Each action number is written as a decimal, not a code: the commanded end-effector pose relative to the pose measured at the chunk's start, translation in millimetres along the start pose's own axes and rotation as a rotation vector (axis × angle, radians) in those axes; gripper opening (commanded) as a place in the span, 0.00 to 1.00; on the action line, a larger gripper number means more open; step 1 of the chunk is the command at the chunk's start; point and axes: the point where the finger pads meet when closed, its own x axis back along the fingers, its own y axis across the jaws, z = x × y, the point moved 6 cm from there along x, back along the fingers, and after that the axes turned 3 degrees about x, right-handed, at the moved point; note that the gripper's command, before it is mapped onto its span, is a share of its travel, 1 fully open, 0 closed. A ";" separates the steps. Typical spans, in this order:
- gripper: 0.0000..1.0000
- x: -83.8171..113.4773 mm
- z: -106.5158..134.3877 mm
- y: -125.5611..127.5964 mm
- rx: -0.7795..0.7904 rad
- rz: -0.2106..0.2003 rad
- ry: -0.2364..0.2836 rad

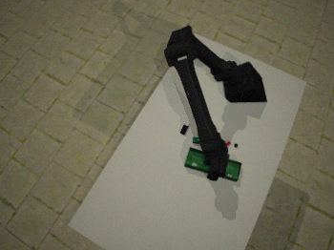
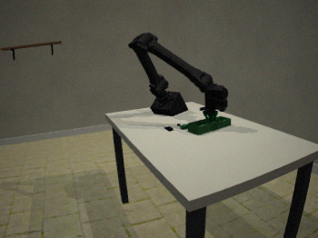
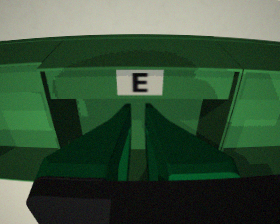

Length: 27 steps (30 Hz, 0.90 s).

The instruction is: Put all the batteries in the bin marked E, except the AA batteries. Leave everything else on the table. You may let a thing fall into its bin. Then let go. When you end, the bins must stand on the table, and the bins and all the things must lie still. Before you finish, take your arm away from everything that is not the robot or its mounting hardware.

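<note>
A green tray of bins (image 1: 213, 164) lies on the white table; it also shows in the exterior view (image 2: 209, 124). My gripper (image 1: 213, 173) (image 2: 210, 114) hangs just above it. In the wrist view the fingers point down into the middle bin, whose far wall carries the label E (image 3: 140, 82). The fingers stand close together with a thin dark gap, and I see nothing between them. The floor of bin E is mostly hidden by the fingers. A small black thing (image 1: 183, 129) lies on the table left of the tray; what kind of thing it is cannot be told at this size.
A small green thing (image 1: 196, 139), a small red thing (image 1: 228, 142) and a small black thing (image 1: 235, 145) lie just behind the tray. The arm's black base (image 1: 245, 83) stands at the far end of the table. Side bins flank bin E.
</note>
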 end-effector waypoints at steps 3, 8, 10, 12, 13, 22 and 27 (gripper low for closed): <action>0.09 -1.1 2.0 -9.0 -0.017 -0.001 -0.005; 0.09 -1.7 3.0 -8.8 -0.015 -0.001 -0.002; 0.09 -2.7 3.4 -8.2 -0.014 0.000 0.000; 0.09 -2.6 3.3 -8.3 -0.013 0.000 0.000; 0.09 -2.6 3.3 -8.3 -0.014 0.000 0.000; 0.09 -2.7 3.3 -8.5 -0.013 0.000 0.001; 0.09 2.2 4.7 -11.3 -0.019 0.000 0.006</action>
